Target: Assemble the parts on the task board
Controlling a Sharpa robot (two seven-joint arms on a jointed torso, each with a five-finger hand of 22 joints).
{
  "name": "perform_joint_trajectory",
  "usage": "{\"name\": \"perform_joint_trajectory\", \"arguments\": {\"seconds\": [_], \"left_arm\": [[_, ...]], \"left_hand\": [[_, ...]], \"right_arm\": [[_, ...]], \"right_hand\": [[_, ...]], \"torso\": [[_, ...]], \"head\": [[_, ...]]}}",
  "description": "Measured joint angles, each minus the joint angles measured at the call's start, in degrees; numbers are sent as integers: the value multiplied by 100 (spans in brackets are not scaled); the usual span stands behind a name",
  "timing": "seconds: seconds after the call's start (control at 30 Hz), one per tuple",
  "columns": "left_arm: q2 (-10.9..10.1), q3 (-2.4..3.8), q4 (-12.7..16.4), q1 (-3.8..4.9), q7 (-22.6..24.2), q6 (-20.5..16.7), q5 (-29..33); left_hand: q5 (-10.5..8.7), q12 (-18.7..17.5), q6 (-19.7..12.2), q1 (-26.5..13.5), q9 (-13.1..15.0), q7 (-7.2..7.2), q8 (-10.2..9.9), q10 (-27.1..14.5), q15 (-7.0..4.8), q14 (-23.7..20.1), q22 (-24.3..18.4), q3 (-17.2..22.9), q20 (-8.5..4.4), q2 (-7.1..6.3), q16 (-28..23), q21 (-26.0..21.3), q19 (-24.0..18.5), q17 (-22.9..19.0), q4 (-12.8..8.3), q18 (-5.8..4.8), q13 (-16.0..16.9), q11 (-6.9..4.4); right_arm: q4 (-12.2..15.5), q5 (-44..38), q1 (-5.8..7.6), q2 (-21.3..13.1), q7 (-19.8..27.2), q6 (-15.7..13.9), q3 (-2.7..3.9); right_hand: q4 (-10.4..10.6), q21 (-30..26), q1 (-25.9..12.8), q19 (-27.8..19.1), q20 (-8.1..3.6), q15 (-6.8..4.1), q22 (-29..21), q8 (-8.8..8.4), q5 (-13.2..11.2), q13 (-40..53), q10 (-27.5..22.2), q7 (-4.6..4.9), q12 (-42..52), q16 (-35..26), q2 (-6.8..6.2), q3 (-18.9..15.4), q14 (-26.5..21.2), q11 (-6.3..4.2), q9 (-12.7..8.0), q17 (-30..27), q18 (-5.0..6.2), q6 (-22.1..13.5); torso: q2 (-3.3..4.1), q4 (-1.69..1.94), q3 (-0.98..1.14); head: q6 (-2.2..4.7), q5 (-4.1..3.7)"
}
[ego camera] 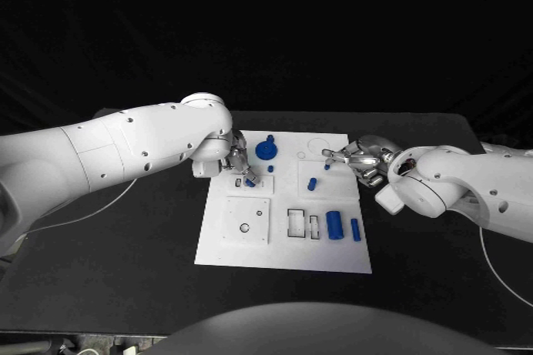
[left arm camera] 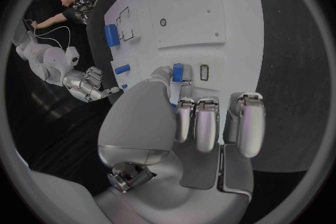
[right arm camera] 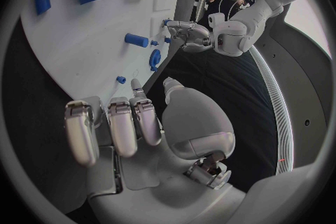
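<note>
The white board [ego camera: 228, 251] is lying mid-desk [ego camera: 111, 270]. A small blue part [left arm camera: 178, 72] is being pinched at the fingertips of the left hand [ego camera: 236, 164], over a slot near the board's left edge. The right hand [ego camera: 357, 159] is hovering at the right edge, fingers apart, nothing held. Blue cylinders [ego camera: 334, 223] are lying low on the board; a round knob [ego camera: 266, 149] is standing at the far side.

We can see the lower end of the small blue part [left arm camera: 178, 72]; it sticks out below the left fingertips.
</note>
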Motion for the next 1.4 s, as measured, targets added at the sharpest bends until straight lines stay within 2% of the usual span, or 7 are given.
{"name": "perform_joint_trajectory", "arguments": {"seconds": [0.8, 1.13, 1.4], "left_arm": [[16, -1, -52, -3, -1, -51, -28], [27, -2, -53, -3, -1, -75, -41], [53, -3, -79, -9, -1, -71, -50]], "left_hand": [[-28, 0, -2, 6, 18, 2, -34, 0, 0, 0, 0, -1, 0, 6, 0, 0, 0, 0, 1, 0, 0, 0], [-28, 0, -11, 6, 17, 11, -45, 0, 0, 0, 0, 31, 0, 6, 0, 0, 0, 4, 1, 0, -1, 0], [-65, 0, -12, 6, 15, 12, -65, 0, 0, 0, 0, 31, 0, 6, 0, 0, 0, 3, 1, -1, -1, 0]], "right_arm": [[2, 0, 0, 0, 0, 0, 0], [9, -1, 0, 2, 0, -1, 0], [15, -1, 0, -8, 0, -1, 0]], "right_hand": [[0, 0, 0, 0, 0, 0, -1, 0, 0, 0, 0, 0, 0, 0, 0, 0, 0, 0, -1, -1, 0, 0], [0, 0, 0, 0, 0, 0, -1, 0, 0, 0, 0, 0, 0, 0, 0, 0, 0, 0, -2, -1, 0, 0], [-17, 0, 0, 0, 0, 0, 3, 0, 0, 0, 0, 0, 0, 0, 0, -17, 0, 0, -2, 1, 0, 0]], "torso": [[-1, 4, -3], [-1, -9, 0], [1, 1, 0]], "head": [[0, 11], [0, 37], [-1, 1]]}}
